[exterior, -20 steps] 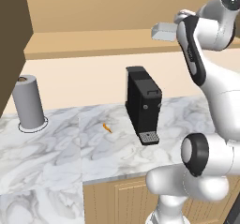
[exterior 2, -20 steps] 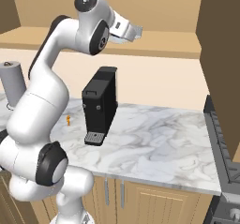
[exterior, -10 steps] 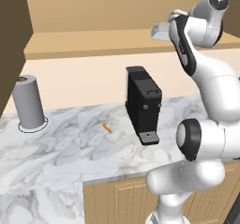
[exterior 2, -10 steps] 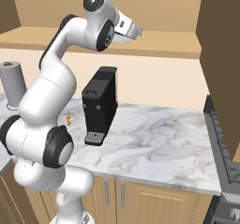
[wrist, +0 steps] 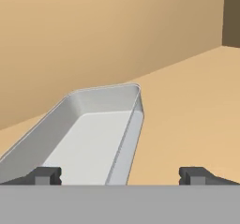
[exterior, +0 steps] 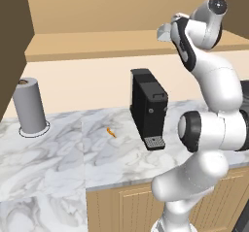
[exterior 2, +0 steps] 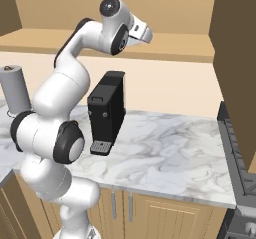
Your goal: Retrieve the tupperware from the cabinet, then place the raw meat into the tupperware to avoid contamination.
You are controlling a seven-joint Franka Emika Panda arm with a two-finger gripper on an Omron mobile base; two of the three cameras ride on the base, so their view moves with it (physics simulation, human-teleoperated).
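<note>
Up inside the open cabinet (exterior: 126,12), on its tan shelf, lies the tupperware (wrist: 89,134), and my gripper (wrist: 121,175) is reaching in toward it with both tips spread as wide as they go, holding nothing. Seen from my hand, the container sits just ahead and off to the left: its right wall runs up between my two tips, its left part reaches past my left tip, and my right tip has only bare shelf in front of it. Its long axis runs away from me toward the back panel, slanting a little to the right, so the short near end is the one facing my claw. I judge that the coming move turns on this offset; I would need to shift left or settle over that right wall, one tip inside and one outside, before closing. Whether either tip already touches the plastic I cannot tell.

From the left base view my hand (exterior: 168,31) is high at shelf level, far above the marble counter (exterior: 58,153).

The count: one tupperware, one raw meat (exterior: 112,132) sliver lying on the counter near the black coffee machine (exterior: 148,107), to its left, one paper-towel roll (exterior: 30,105) at the far left, one arm, one claw. The meat is well apart from the container, a whole level below it.
</note>
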